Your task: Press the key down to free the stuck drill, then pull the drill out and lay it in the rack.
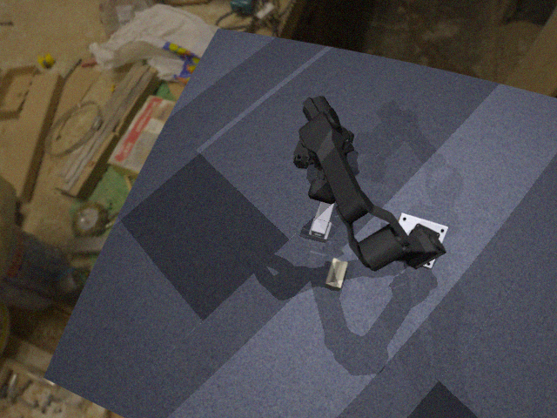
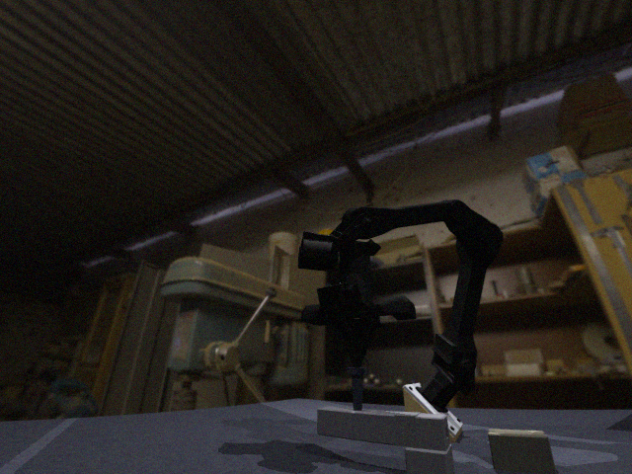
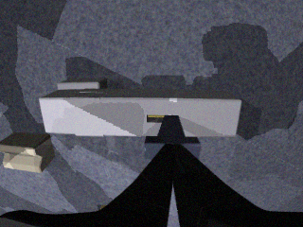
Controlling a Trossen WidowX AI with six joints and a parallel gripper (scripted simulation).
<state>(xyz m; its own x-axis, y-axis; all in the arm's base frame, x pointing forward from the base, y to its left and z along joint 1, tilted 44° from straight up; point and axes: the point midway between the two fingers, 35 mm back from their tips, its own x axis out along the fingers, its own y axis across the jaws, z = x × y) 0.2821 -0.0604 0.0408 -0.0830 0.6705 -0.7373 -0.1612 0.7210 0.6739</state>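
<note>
A long white block point(image 1: 321, 225) point(image 2: 377, 427) point(image 3: 99, 115) lies across the wrist view, with a small slot showing something yellow. A dark blue upright post point(image 2: 357, 391) point(image 3: 171, 127) with a wide cap rises from the block beside that slot. I cannot tell for sure whether it is the key or the drill. My gripper point(image 2: 357, 363) point(image 3: 172, 150) is shut and empty, pointing down right at the post's cap; contact is not clear. A beige block point(image 1: 336, 274) point(image 2: 520, 452) point(image 3: 26, 163), seemingly the rack, stands off the white block's end.
The arm's white base plate point(image 1: 410, 220) point(image 2: 419, 396) stands to the right of the white block in the top view. A small white foot point(image 2: 429, 460) point(image 3: 78, 85) is at the block's end near the beige block. Shadows of the arm cross the blue-grey table point(image 1: 278, 368).
</note>
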